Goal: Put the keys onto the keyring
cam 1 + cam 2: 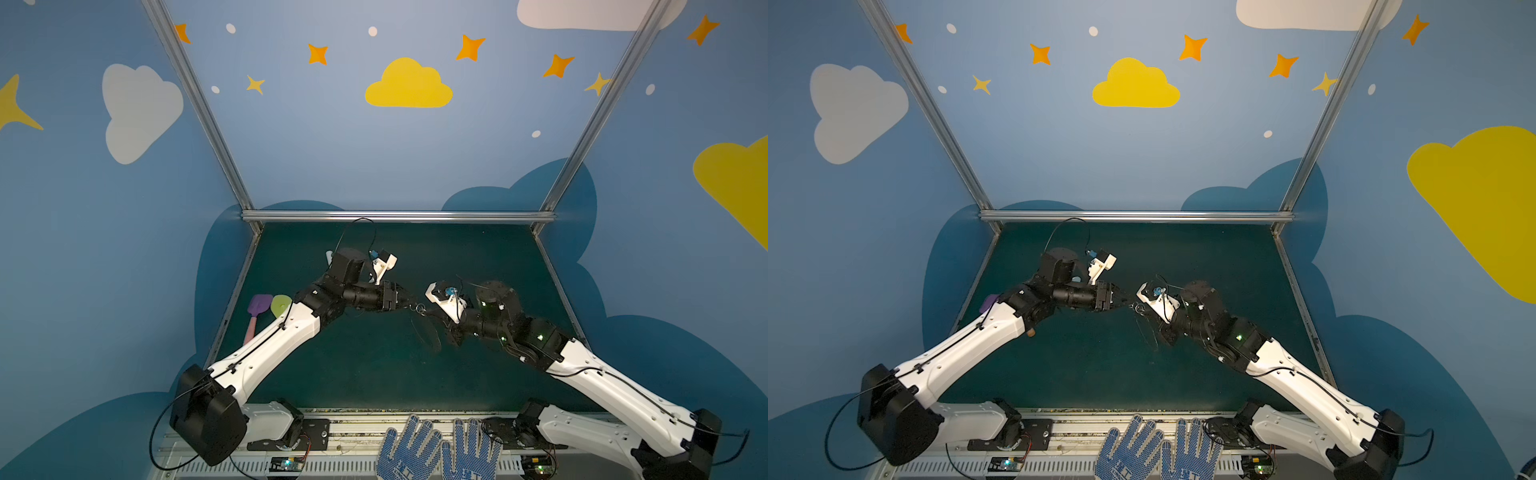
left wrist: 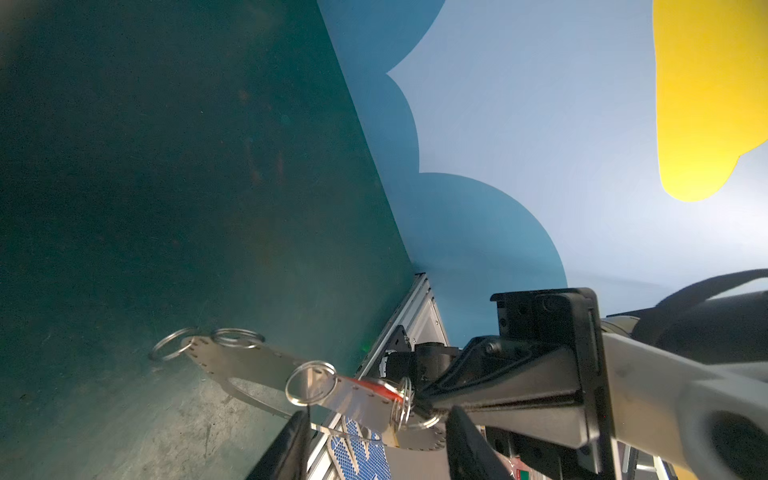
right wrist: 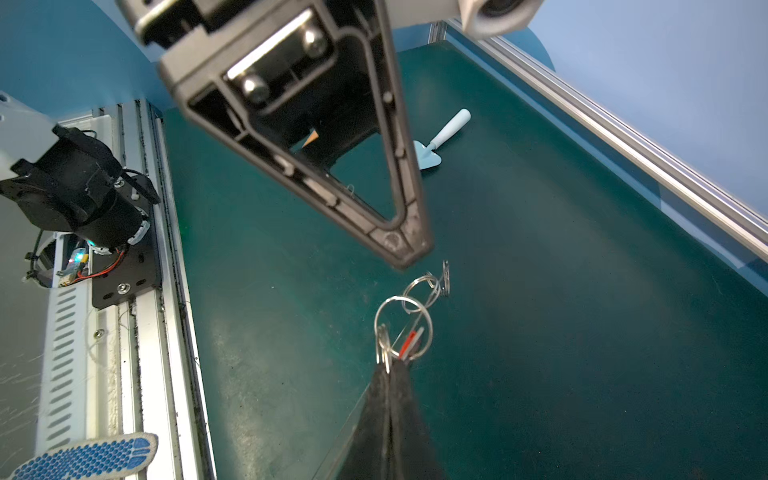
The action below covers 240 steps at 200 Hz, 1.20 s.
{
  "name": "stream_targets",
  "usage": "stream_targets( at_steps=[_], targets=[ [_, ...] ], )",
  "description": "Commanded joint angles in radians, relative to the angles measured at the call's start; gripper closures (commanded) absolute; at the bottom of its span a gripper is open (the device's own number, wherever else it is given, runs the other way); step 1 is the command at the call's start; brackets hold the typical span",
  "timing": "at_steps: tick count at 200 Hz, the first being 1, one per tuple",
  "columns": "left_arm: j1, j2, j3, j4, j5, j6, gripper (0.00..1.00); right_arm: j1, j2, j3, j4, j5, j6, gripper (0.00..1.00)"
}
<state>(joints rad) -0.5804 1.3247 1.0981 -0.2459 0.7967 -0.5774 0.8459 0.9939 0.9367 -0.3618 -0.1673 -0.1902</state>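
Dark green mat (image 1: pixel 374 374), blue cloud walls (image 1: pixel 374 166). Right gripper (image 3: pixel 394 368) clamped on keyring (image 2: pixel 249 361) end, held aloft mid-table. Red-headed key (image 2: pixel 376 384) at gripped end, beside wire ring (image 2: pixel 401 399). Left gripper (image 1: pixel 407 304) fingers (image 2: pixel 291 449) apart, empty; keyring's long axis crosswise just off tips.

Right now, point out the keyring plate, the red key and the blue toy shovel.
keyring plate (image 2: pixel 249 359), left wrist view, flat grey band.
red key (image 2: pixel 376 386), left wrist view, red head.
blue toy shovel (image 3: pixel 451 126), right wrist view, handle.
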Motion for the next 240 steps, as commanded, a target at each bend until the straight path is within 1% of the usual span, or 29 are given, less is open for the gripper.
stream_targets(
  at_steps=[1, 30, 41, 82, 93, 104, 111, 118, 151, 174, 191, 240],
  targets=[
    [-0.022, 0.016, 0.043, -0.033, 0.009, 0.035, 0.46, -0.004, -0.011, -0.003, 0.05, -0.018, 0.012, 1.0],
    [-0.024, 0.034, 0.05, -0.032, 0.012, 0.035, 0.52, -0.004, -0.013, -0.004, 0.055, -0.024, 0.011, 1.0],
    [-0.027, 0.04, 0.052, -0.029, 0.02, 0.034, 0.59, -0.004, -0.015, -0.004, 0.055, -0.026, 0.011, 1.0],
    [-0.035, 0.049, 0.065, -0.022, 0.034, 0.032, 0.74, -0.004, -0.022, -0.01, 0.06, -0.003, 0.012, 1.0],
    [-0.038, 0.052, 0.066, -0.023, 0.037, 0.033, 0.82, -0.005, -0.023, -0.01, 0.065, 0.005, 0.012, 1.0],
    [-0.039, 0.056, 0.067, -0.022, 0.043, 0.032, 0.87, -0.005, -0.024, -0.012, 0.07, 0.01, 0.014, 1.0],
    [-0.041, 0.054, 0.066, -0.022, 0.044, 0.034, 0.93, -0.005, -0.027, -0.014, 0.076, 0.015, 0.017, 1.0],
    [-0.042, 0.057, 0.065, -0.023, 0.041, 0.032, 0.96, -0.005, -0.028, -0.017, 0.082, 0.022, 0.02, 1.0],
    [-0.041, 0.056, 0.051, -0.007, 0.018, 0.014, 0.96, -0.022, -0.063, -0.063, 0.175, 0.054, 0.074, 1.0],
    [-0.036, 0.049, 0.018, 0.071, 0.014, -0.05, 0.96, -0.044, -0.096, -0.12, 0.288, 0.026, 0.152, 1.0],
    [-0.034, 0.057, 0.013, 0.1, 0.018, -0.067, 0.96, -0.05, -0.113, -0.165, 0.374, 0.02, 0.207, 1.0],
    [-0.035, 0.06, -0.048, 0.208, -0.024, -0.173, 0.96, -0.065, -0.147, -0.271, 0.597, 0.007, 0.33, 1.0]
  ],
)
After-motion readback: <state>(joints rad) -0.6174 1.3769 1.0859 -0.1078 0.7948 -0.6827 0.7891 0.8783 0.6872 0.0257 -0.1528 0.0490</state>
